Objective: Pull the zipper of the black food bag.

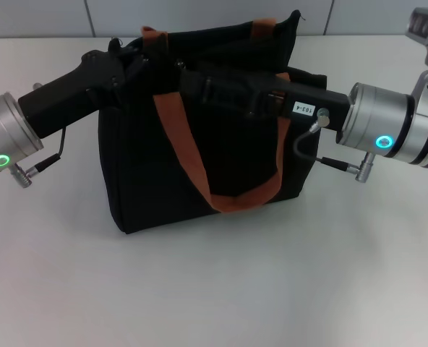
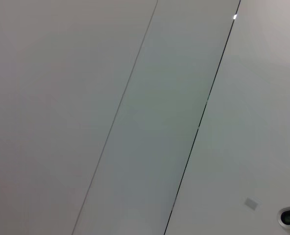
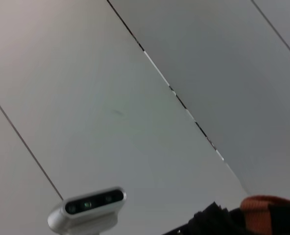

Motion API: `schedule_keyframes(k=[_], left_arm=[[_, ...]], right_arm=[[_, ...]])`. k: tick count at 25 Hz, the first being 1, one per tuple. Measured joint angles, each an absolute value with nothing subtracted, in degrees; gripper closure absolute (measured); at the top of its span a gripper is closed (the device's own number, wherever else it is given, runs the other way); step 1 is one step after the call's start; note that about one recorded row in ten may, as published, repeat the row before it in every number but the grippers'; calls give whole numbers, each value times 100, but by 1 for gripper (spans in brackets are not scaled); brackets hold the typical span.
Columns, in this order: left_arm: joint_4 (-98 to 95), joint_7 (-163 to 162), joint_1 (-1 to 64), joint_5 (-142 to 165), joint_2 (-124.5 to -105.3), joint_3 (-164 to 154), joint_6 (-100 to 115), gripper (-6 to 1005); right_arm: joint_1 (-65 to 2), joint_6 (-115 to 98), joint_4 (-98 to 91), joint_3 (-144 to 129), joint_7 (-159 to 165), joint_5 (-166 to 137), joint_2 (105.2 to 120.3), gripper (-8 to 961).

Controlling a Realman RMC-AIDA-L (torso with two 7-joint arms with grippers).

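The black food bag [image 1: 149, 166] stands upright in the middle of the white table in the head view. Its front orange-brown handle [image 1: 236, 199] hangs down its front, and the rear handle [image 1: 261, 29] shows at the top. My left gripper [image 1: 131, 61] reaches in from the left to the bag's top left corner. My right gripper [image 1: 196, 83] reaches in from the right and lies along the bag's top edge. The zipper is hidden behind the black grippers. A bit of the bag [image 3: 213, 223] and a handle [image 3: 267, 208] show in the right wrist view.
The white table [image 1: 221, 289] spreads in front of and around the bag. A grey panelled wall [image 1: 40, 18] stands behind it. My left wrist camera [image 3: 88, 208] shows in the right wrist view. The left wrist view shows wall panels [image 2: 135, 122] and the edge of a camera.
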State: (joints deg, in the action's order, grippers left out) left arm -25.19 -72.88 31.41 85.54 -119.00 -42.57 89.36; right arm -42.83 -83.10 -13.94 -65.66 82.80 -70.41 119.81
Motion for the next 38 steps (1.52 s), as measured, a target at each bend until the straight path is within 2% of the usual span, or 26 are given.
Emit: schedule_keyframes(k=[38], left_arm=[[-2468,-7286,3304,8552,-11918,-4225,8850,888]], right_arm=[[-4455,-7982,-1459,-7046,8296,-6784,11988,205]])
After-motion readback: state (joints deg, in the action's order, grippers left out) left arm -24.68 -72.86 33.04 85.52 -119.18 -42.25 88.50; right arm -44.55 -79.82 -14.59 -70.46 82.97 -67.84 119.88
